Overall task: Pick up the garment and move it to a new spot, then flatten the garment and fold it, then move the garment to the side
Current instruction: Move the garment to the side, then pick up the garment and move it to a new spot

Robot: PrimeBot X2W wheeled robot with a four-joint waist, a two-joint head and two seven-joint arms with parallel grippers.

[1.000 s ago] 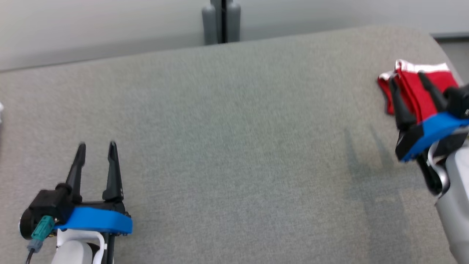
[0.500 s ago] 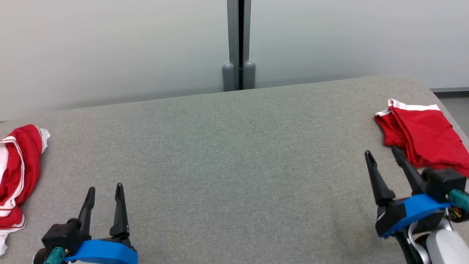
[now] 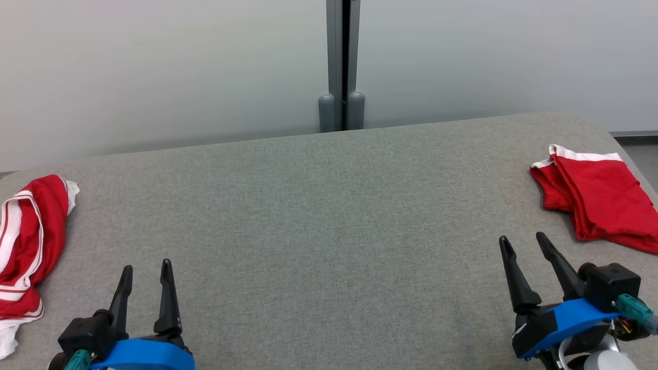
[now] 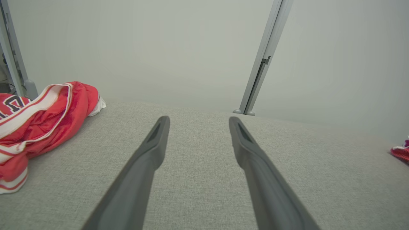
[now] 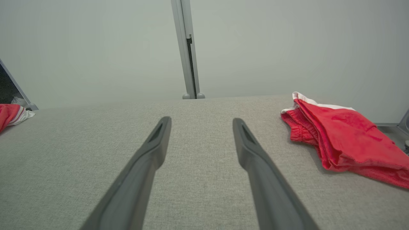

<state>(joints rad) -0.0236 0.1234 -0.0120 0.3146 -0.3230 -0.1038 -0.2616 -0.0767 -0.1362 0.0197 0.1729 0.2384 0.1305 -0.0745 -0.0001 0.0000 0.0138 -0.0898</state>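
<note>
A folded red garment [image 3: 596,200] with a white hem lies flat at the far right of the grey padded table [image 3: 329,216]; the right wrist view has it [image 5: 345,137] right of the fingers. A second, crumpled red garment [image 3: 25,246] with white stripes is heaped at the left edge, also visible in the left wrist view [image 4: 41,118]. My right gripper [image 3: 522,237] is open and empty, a short way in front and to the left of the folded one. My left gripper [image 3: 146,265] is open and empty near the front edge, to the right of the crumpled heap.
A pale wall with a grey vertical post [image 3: 342,61] rises behind the table. The table's rounded right corner [image 3: 611,133] is just past the folded garment, with floor beyond it. A wide stretch of grey fabric separates the two grippers.
The head camera has tilted up, bringing the wall and the left garment into view. My right gripper has drawn back from over the folded garment toward the front edge, still open.
</note>
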